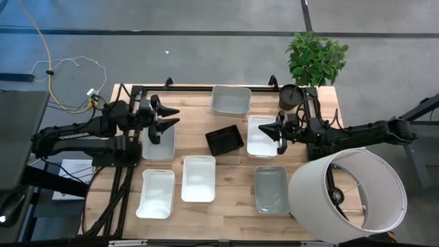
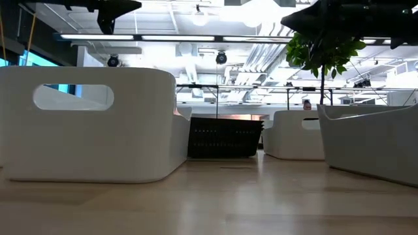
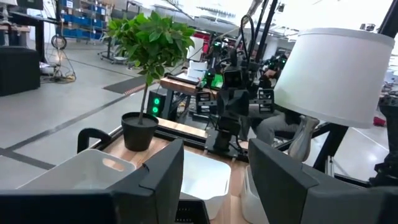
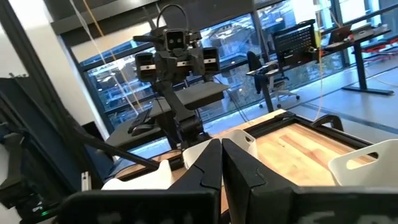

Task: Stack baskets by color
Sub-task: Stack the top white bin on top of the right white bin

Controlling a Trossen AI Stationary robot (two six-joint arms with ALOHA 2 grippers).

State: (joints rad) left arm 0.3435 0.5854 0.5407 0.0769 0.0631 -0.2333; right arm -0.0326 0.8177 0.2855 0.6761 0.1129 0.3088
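We're looking down on the table (image 1: 226, 206), and the left gripper (image 1: 168, 120) hangs with its fingers spread and nothing between them, above the far end of a light grey basket (image 1: 159, 145) at the left side. Across from it, the right gripper (image 1: 280, 134) has its fingers pressed together, empty, over the edge of a white basket (image 1: 263, 136). Between the two sits the black basket (image 1: 225, 140), tilted a little. At the far edge we see a grey basket (image 1: 230, 99). Nearer us lie two more white ones (image 1: 156, 193) (image 1: 199, 178) side by side, and a grey one (image 1: 271, 189) just beside the lampshade (image 1: 348, 189). The plant (image 1: 314, 60) stands at the far right corner.
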